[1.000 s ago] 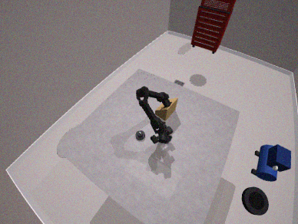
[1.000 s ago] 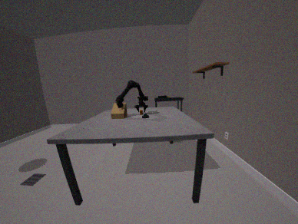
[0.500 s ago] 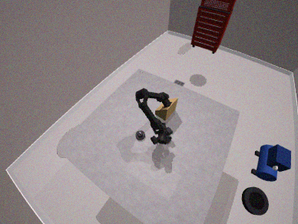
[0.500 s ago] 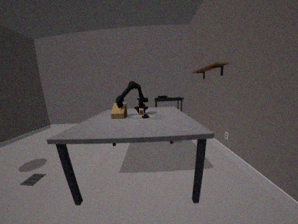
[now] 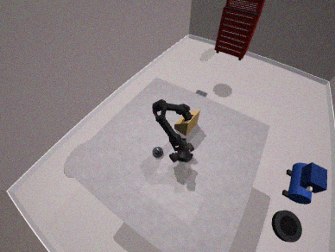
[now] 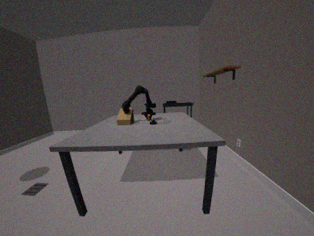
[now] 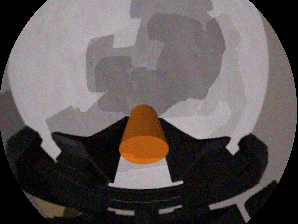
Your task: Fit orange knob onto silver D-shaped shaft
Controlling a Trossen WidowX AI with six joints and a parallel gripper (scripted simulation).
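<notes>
The orange knob (image 7: 143, 137) (image 6: 149, 118) sits between the dark fingers of my gripper (image 7: 144, 152) (image 5: 181, 155) (image 6: 149, 115), close to the table top. The fingers are shut on its sides. In the overhead view the gripper hides the knob. The round dark pedestal (image 5: 158, 152) (image 6: 154, 122) with its silver shaft stands on the table a short way to the left of the gripper in the overhead view. The pedestal does not show in the wrist view. The knob's hole is hidden.
The arm rises from a tan block (image 5: 188, 123) (image 6: 125, 117) behind the gripper. On the floor around the table (image 6: 137, 139) are a red rack (image 5: 239, 26), a blue machine (image 5: 306, 181) and a black tyre (image 5: 287, 225).
</notes>
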